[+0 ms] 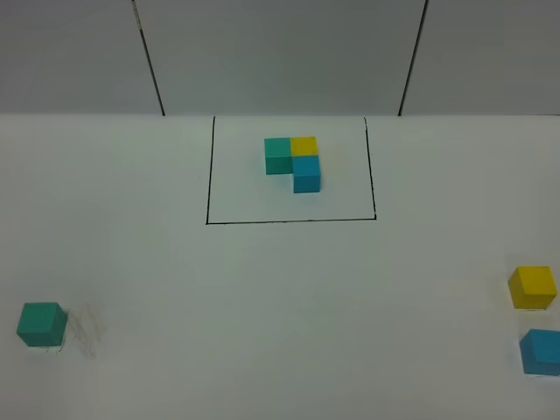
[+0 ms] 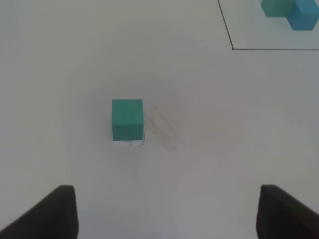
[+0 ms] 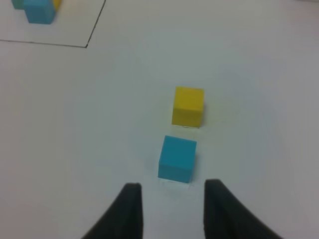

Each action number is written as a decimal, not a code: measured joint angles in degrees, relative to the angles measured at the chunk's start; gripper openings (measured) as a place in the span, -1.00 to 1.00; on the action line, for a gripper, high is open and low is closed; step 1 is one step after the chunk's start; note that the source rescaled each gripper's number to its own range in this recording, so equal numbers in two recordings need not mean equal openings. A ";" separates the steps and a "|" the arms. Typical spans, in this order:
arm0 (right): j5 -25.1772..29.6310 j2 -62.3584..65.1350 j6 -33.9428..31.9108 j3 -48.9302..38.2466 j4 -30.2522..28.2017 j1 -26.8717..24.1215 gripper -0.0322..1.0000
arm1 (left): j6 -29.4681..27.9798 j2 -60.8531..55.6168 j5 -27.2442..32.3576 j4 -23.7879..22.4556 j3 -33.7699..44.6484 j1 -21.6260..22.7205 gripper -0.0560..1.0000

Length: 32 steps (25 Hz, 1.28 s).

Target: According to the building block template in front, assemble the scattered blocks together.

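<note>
The scattered blocks (image 1: 533, 287) are numbering three: one green block (image 1: 41, 323) is sitting far left on the table (image 1: 262, 306); one yellow block (image 3: 188, 105) and one blue block (image 3: 177, 158) are sitting far right, near each other, not touching; broad white surface is stretching between them, before the black frame (image 1: 289, 220) ringing the three-cube template (image 1: 295, 161); my left claw (image 2: 167, 188) is hanging spread wide, the green block ahead of it; my right claw (image 3: 173, 185) is hanging spread, holding nothing, the blue block just ahead of its fingers.

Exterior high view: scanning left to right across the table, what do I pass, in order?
teal block → template → yellow block. The blue block sits below the yellow one at the right edge and overlaps its span, so it is left out.
</note>
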<state>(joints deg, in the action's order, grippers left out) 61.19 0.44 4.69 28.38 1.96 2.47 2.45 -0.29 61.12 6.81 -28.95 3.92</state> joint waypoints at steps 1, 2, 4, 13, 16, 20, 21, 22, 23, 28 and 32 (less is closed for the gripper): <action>0.00 0.00 0.00 0.00 0.00 0.00 -0.94 | 0.00 0.00 0.00 0.00 0.00 0.00 0.23; 0.00 0.00 0.00 0.00 0.00 0.00 -0.94 | 0.00 0.00 0.00 0.00 0.00 0.00 0.23; 0.00 0.00 0.00 0.00 0.00 0.00 -0.94 | 0.00 0.00 0.00 0.00 0.00 0.00 0.23; 0.00 0.00 0.00 0.00 0.00 0.00 -0.94 | 0.00 0.00 0.00 0.00 0.00 0.00 0.23; 0.00 0.00 0.00 0.00 0.00 0.00 -0.94 | 0.00 0.00 0.00 0.00 0.00 0.00 0.23; 0.00 0.00 0.00 0.00 0.00 0.00 -0.94 | 0.00 0.00 0.00 0.00 0.00 0.00 0.23; 0.00 0.00 0.00 0.00 0.00 0.00 -0.94 | 0.00 0.00 0.00 0.00 0.00 0.00 0.23; 0.00 0.00 0.00 0.00 0.00 0.00 -0.94 | 0.00 0.00 0.00 0.00 0.00 0.00 0.23; 0.00 0.00 0.00 0.00 0.00 0.00 -0.94 | 0.00 0.00 0.00 0.00 0.00 0.00 0.23; 0.00 0.00 0.00 0.00 0.00 0.00 -0.94 | -2.84 4.41 -1.42 -1.17 -1.89 0.00 0.23; 0.00 0.00 0.00 0.00 0.00 0.00 -0.94 | -6.81 17.56 -1.98 -4.32 -7.19 0.00 0.23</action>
<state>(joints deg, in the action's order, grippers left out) 61.19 0.44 4.69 28.38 1.96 2.47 -4.36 17.27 59.15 2.49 -36.14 3.92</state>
